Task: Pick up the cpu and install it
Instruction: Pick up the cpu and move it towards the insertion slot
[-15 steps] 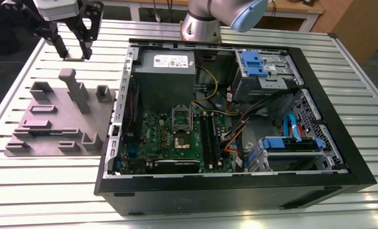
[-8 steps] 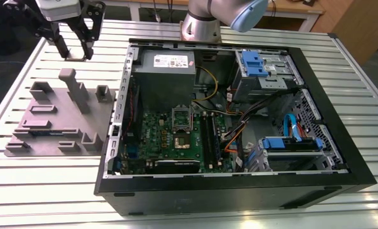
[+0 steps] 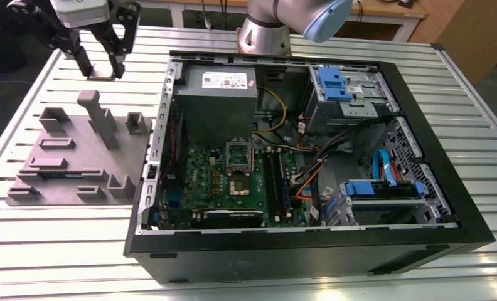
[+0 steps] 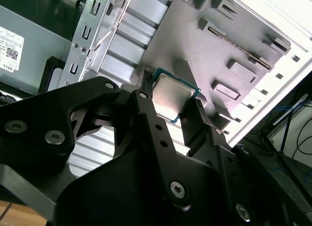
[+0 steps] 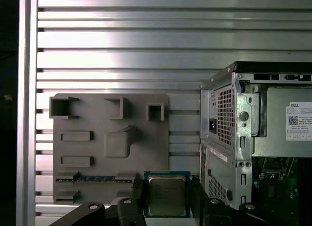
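Slatted metal table [image 3: 56, 263] across the exterior view. On it, at centre and at the exterior view's right, an open black computer case [image 3: 299, 257]. Just beside the case, at the exterior view's left, a grey plastic fixture [image 3: 73, 157]. Inside the case, a green board [image 3: 231, 188] low in the frame and a grey metal box [image 3: 218, 94] above it. At the upper left of that view, the gripper [image 3: 102, 66], pointing down over the table, above the fixture in the frame and apart from it. Cannot tell from here what sits between its fingers. Arm base [image 3: 265, 31] at top centre, behind the case.

In the first wrist view, looking straight down on the table slats [image 5: 122, 41], the fixture [image 5: 97, 133] and a corner of the case [image 5: 229, 138]. Gripper [image 5: 166, 196] clamped on the cpu [image 5: 166, 192], black fingers [image 5: 138, 193] pressed against two opposite edges, silvery top toward the camera. Long thin stick [image 5: 95, 178] lying in a fixture slot near the cpu.

In the second wrist view, the same grip from a slant. Jaws narrowed onto the cpu [image 4: 170, 92], one finger on each side, gripper [image 4: 171, 102] in front of the fixture [image 4: 195, 50] and the slats [image 4: 131, 41].
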`<state>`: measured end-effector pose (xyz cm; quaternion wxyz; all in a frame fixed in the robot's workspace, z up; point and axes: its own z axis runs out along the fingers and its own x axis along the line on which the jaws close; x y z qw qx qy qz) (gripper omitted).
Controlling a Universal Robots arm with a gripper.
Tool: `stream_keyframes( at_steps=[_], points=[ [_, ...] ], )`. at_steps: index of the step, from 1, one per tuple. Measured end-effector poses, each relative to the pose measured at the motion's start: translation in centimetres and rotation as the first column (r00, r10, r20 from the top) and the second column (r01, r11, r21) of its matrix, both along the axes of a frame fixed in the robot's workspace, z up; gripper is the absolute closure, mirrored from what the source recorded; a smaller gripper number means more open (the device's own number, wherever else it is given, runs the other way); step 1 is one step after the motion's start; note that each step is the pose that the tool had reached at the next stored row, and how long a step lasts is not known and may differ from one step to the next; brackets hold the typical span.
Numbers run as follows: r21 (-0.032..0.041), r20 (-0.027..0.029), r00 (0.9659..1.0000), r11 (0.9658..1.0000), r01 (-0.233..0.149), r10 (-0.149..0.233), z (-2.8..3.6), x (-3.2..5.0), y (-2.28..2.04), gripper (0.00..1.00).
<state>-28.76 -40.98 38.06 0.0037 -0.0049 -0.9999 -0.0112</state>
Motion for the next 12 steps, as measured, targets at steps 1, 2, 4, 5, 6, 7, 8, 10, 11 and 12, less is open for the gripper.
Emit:
stream_keyframes(
  at_steps=[1,2,4,5,6,7,8,10,11,12],
  points=[
    [0.0001,0.0,1.0,1.0,0.0,0.0,0.0,0.03,0.0,0.53],
    [0.0,0.0,1.0,1.0,0.0,0.0,0.0,0.06,0.0,0.53],
    [0.0,0.0,1.0,1.0,0.0,0.0,0.0,0.12,0.0,0.53],
    [0.0,0.0,1.0,1.0,0.0,0.0,0.0,0.16,0.0,0.53],
    [0.0,0.0,1.0,1.0,0.0,0.0,0.0,0.19,0.0,0.53],
    [0.0,0.0,1.0,1.0,0.0,0.0,0.0,0.22,0.0,0.53],
    [0.0,0.0,1.0,1.0,0.0,0.0,0.0,0.25,0.0,0.53],
    [0.0,0.0,1.0,1.0,0.0,0.0,0.0,0.35,0.0,0.53],
    [0.0,0.0,1.0,1.0,0.0,0.0,0.0,0.4,0.0,0.53],
    [0.0001,0.0,1.0,1.0,0.0,0.0,0.0,0.44,0.0,0.53]
  ],
)
